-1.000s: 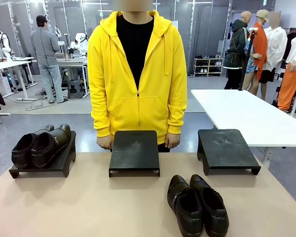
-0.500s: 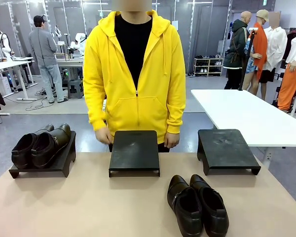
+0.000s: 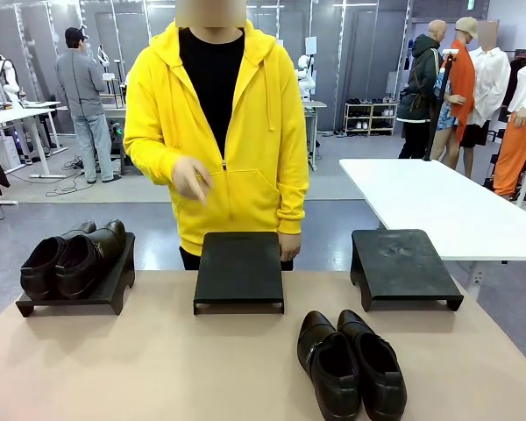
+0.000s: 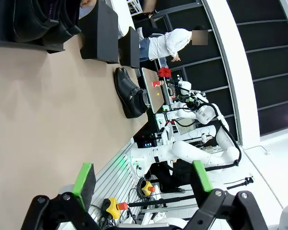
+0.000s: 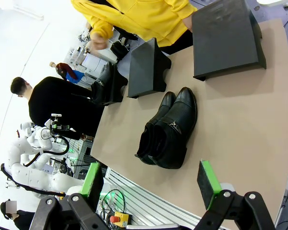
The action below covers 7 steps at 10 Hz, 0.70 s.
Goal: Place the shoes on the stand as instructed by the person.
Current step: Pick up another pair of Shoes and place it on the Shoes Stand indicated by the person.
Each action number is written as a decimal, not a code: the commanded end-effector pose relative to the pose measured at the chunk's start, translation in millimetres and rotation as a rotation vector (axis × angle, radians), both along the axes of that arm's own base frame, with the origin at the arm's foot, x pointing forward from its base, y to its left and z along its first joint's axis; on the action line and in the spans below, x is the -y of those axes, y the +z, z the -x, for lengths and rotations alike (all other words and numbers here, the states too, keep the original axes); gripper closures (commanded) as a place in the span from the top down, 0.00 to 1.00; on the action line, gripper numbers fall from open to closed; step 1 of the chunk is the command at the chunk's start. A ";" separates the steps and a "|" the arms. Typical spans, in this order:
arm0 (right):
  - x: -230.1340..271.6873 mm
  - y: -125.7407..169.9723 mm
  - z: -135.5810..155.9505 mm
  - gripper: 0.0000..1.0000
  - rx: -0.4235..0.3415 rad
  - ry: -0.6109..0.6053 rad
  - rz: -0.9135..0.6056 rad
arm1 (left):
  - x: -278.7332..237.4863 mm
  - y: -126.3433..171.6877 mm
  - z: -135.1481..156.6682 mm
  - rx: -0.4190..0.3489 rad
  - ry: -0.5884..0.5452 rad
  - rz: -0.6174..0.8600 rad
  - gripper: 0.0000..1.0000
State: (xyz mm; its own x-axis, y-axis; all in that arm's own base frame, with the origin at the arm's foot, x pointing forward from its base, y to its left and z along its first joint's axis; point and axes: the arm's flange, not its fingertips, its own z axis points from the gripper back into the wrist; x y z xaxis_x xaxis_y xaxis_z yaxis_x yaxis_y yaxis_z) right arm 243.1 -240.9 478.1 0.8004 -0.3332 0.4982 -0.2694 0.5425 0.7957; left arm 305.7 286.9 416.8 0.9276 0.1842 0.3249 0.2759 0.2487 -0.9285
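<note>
The person's hand [image 3: 190,178] is newly raised from the middle stand [image 3: 238,267], probably to instruct; the left end effector [image 4: 141,168] and right end effector [image 5: 150,178] gape empty.

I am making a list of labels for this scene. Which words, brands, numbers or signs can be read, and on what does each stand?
No text can be read.
Shoes, stands and yellow hoodie: no print visible.
Pale sheet on the far wall: too small to read.
</note>
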 end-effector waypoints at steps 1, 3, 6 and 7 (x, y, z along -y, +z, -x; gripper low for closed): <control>0.2 1.1 0.7 1.00 0.014 0.004 -0.007 | 3.3 1.5 5.5 0.002 -0.012 -0.003 1.00; 0.2 1.1 0.7 1.00 0.014 0.004 -0.007 | 3.3 1.5 5.5 0.002 -0.012 -0.003 1.00; 0.2 1.1 0.7 1.00 0.014 0.004 -0.007 | 3.3 1.5 5.5 0.002 -0.012 -0.003 1.00; 0.2 1.1 0.7 1.00 0.014 0.004 -0.007 | 3.3 1.5 5.5 0.002 -0.012 -0.003 1.00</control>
